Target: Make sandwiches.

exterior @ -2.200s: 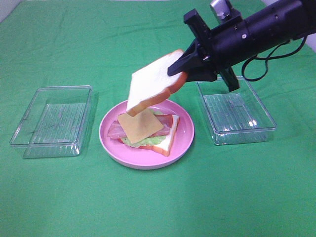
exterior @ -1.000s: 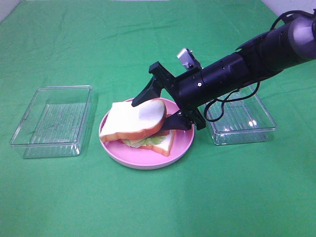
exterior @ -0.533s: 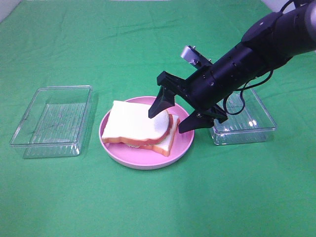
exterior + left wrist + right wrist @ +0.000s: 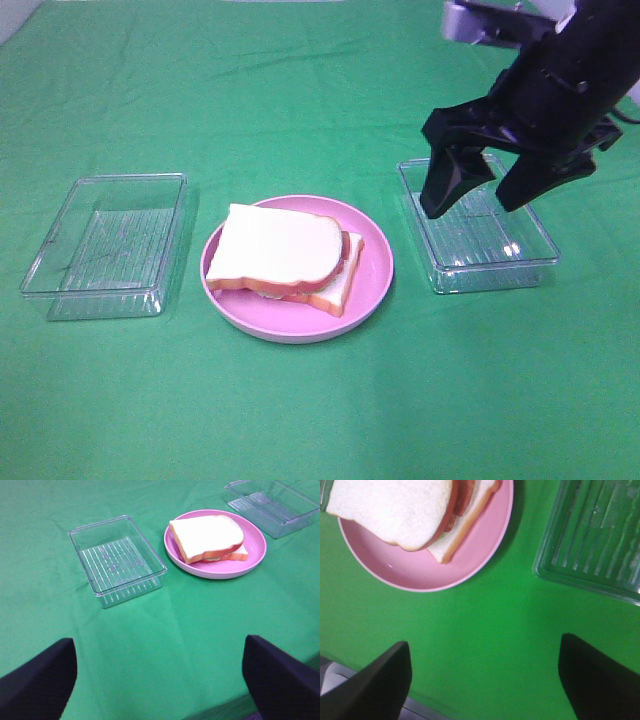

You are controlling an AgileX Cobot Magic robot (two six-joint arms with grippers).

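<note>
On the round pink plastic plate (image 4: 372,285) at the middle of the green cloth-covered table (image 4: 300,420), the toy sandwich (image 4: 285,258) is sitting assembled: a white bread slice with an orange-brown crust is lying on top, reddish-brown bacon is showing at its edge, and a second bread slice is lying underneath. Nothing is touching the stack. Above the clear plastic rectangular tray (image 4: 478,230) just beside the plate, the black right gripper (image 4: 490,190) is hanging with its two fingers spread wide apart, gripping nothing and making no contact with the tray or the plate. Its wrist view is looking down at the plate, the sandwich and the ribbed tray floor. Well apart on the plate's other side, a second clear plastic rectangular tray (image 4: 105,245) is sitting. The black left gripper (image 4: 160,680) is showing only in its own wrist view, fingers wide apart and holding nothing, well away from the plate.
</note>
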